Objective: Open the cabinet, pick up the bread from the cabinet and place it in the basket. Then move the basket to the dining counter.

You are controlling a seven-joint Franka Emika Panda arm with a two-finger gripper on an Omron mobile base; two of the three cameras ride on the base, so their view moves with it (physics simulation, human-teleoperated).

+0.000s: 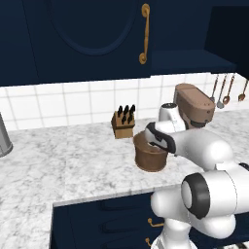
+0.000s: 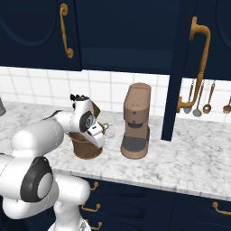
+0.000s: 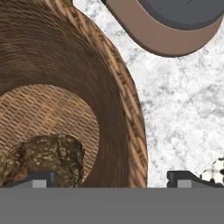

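**Bread in the basket, gripper astride the rim**

The basket stands on the marble worktop before white tiles, beside a brown coffee machine. The bread lies on its woven floor. The gripper is spread, one fingertip inside the rim, one outside. Navy cabinet overhead, one door swung out.

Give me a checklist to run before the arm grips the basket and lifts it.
1. Bread inside basket: ok, on its woven floor.
2. Gripper straddling the rim: ok, one fingertip inside the wall, one outside over the marble.
3. Jaws closed on rim: not ok, a wide gap remains.
4. Basket upright on worktop: ok.
5. Clearance from coffee machine: cannot tell, it stands close beside.
6. Cabinet door hanging open beyond the machine: not ok, may obstruct.
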